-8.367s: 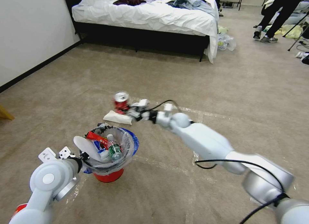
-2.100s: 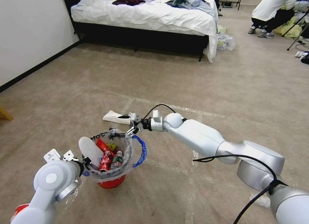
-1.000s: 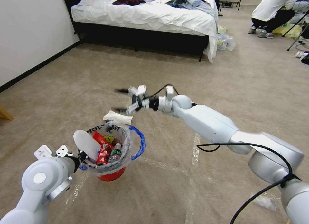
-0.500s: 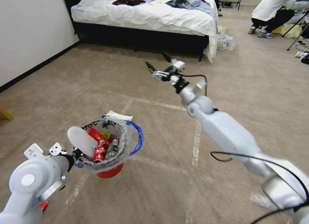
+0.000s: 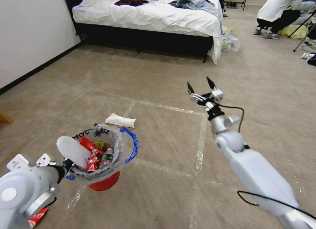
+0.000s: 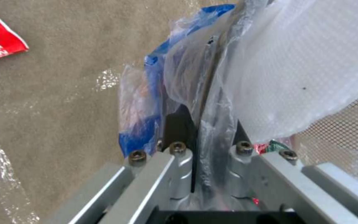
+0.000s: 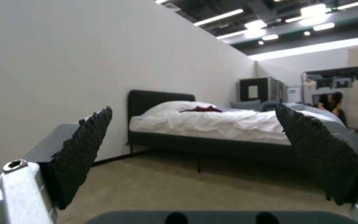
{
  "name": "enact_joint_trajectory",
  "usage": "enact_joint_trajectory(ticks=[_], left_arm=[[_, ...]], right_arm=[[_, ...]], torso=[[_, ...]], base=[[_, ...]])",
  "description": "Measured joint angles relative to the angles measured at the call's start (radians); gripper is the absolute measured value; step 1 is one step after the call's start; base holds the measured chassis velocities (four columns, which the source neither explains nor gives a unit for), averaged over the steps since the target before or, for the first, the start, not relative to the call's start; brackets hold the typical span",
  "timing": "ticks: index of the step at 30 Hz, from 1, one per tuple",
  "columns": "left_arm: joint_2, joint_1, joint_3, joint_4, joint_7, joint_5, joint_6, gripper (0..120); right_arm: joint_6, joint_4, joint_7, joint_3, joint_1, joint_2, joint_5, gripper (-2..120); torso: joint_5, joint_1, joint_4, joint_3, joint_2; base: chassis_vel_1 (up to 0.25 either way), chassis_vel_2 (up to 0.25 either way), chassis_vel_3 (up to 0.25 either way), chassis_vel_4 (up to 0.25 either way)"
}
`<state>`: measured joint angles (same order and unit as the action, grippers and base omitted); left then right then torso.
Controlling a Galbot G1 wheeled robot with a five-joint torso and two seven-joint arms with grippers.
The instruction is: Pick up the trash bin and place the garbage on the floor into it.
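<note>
1. We log one trash bin [image 5: 104, 181], red, lined with a clear bag, held up off the floor [image 5: 164, 146]; our left gripper [image 5: 67, 165] is clamped on its rim and bag.
2. One right gripper [image 5: 200, 86], raised, jaws spread wide, holding nothing.
3. Loose garbage, counted: one white folded piece [image 5: 120, 120], just beyond the bin, long axis crosswise to us; one red wrapper [image 5: 37, 217] beside the left arm.
4. The white piece lies left of and below the right gripper, which we judge the free arm to fetch it.
</note>
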<state>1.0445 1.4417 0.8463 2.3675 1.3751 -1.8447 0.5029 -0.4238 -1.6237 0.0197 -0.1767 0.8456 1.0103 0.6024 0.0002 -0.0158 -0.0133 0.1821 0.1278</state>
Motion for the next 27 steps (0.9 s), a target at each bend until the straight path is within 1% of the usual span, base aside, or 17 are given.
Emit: enact_joint_trajectory(ticks=[2, 3, 6, 7, 9, 15, 17, 18, 20, 27], left_arm=[[0.0, 0.014, 0.014, 0.01, -0.002, -0.011, 0.003, 4], [0.0, 0.014, 0.014, 0.01, -0.002, -0.011, 0.003, 4], [0.0, 0.033, 0.028, 0.019, -0.002, -0.012, 0.006, 4], [0.0, 0.033, 0.028, 0.019, -0.002, -0.012, 0.006, 4], [0.005, 0.049, 0.039, 0.03, -0.003, -0.011, 0.007, 4], [0.018, 0.059, 0.043, 0.038, -0.007, 0.0, 0.009, 4], [0.029, 0.064, 0.047, 0.04, -0.014, 0.009, 0.011, 4], [0.029, 0.064, 0.047, 0.04, -0.014, 0.009, 0.011, 4], [0.033, 0.069, 0.055, 0.045, -0.017, 0.013, 0.014, 4], [0.033, 0.083, 0.071, 0.055, -0.02, 0.013, 0.015, 4]], right_arm=[[0.011, -0.039, -0.005, -0.049, 0.056, 0.011, -0.012, 100], [0.011, -0.039, -0.005, -0.049, 0.056, 0.011, -0.012, 100], [0.017, -0.075, -0.003, -0.112, 0.128, 0.033, -0.039, 100], [0.017, -0.075, -0.003, -0.112, 0.128, 0.033, -0.039, 100], [0.016, -0.096, 0.018, -0.165, 0.192, 0.062, -0.061, 100], [0.008, -0.109, 0.04, -0.192, 0.245, 0.098, -0.086, 100], [0.005, -0.111, 0.044, -0.205, 0.264, 0.135, -0.103, 100], [0.005, -0.111, 0.044, -0.205, 0.264, 0.135, -0.103, 100], [-0.001, -0.11, 0.049, -0.211, 0.281, 0.164, -0.119, 100], [-0.024, -0.099, 0.072, -0.213, 0.311, 0.174, -0.136, 100]], torso=[[-0.0002, 0.0, -0.0002, 0.0, 0.0], [-0.0002, 0.0, -0.0002, 0.0, 0.0], [-0.0003, 0.0, -0.0004, 0.0, 0.0], [-0.0003, 0.0, -0.0004, 0.0, 0.0], [-0.0003, 0.0, -0.0002, 0.0, 0.0], [-0.0002, 0.0, -0.0002, 0.0, 0.0], [-0.0003, 0.0, -0.0002, 0.0, 0.0], [-0.0003, 0.0, -0.0002, 0.0, 0.0], [-0.0003, 0.0, 0.0, 0.0, 0.0], [-0.0002, 0.0, -0.0002, 0.0, 0.0]], base=[[0.0, 0.0, 0.0, 0.0], [0.0, 0.0, 0.0, 0.0], [0.0, 0.0, 0.0, 0.0], [0.0, 0.0, 0.0, 0.0], [0.0, 0.0, 0.0, 0.0], [0.0, 0.0, 0.0, 0.0], [0.0, 0.0, 0.0, 0.0], [0.0, 0.0, 0.0, 0.0], [0.0, 0.0, 0.0, 0.0], [0.0, 0.0, 0.0, 0.0]])
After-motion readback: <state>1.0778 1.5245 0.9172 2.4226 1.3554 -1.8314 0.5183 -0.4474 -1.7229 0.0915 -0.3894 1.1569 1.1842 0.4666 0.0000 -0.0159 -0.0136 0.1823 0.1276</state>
